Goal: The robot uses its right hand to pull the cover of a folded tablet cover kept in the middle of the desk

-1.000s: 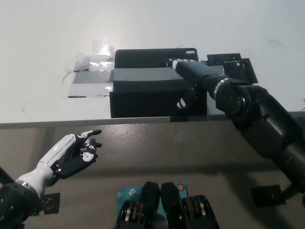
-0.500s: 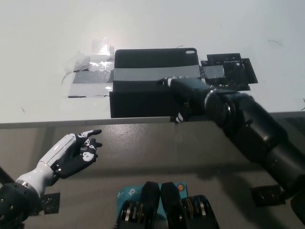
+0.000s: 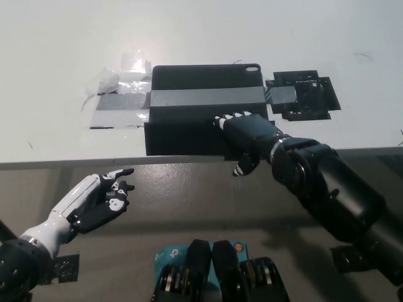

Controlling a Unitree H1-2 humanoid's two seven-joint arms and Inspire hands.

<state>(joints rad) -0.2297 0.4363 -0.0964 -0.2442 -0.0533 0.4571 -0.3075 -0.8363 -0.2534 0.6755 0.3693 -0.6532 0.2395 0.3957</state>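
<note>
A black folded tablet cover [image 3: 189, 104] lies in the middle of the white desk [image 3: 201, 38], held down by a grey tape band [image 3: 208, 97] across it. My black right hand [image 3: 245, 135] rests flat on the cover's near right part, at the desk's front edge, fingers spread and pointing left, thumb hanging over the edge. It grips nothing that I can see. My white left hand [image 3: 97, 201] rests open below the desk edge at the lower left, palm facing inward.
Clear and grey tape strips [image 3: 119, 100] stick to the desk left of the cover. A black marker patch [image 3: 302, 94] lies right of it. The desk's front edge [image 3: 94, 162] runs across the middle of the picture.
My right hand has slid toward me across the cover, from the grey tape band near its far right corner to its near edge. The left hand has stayed put.
</note>
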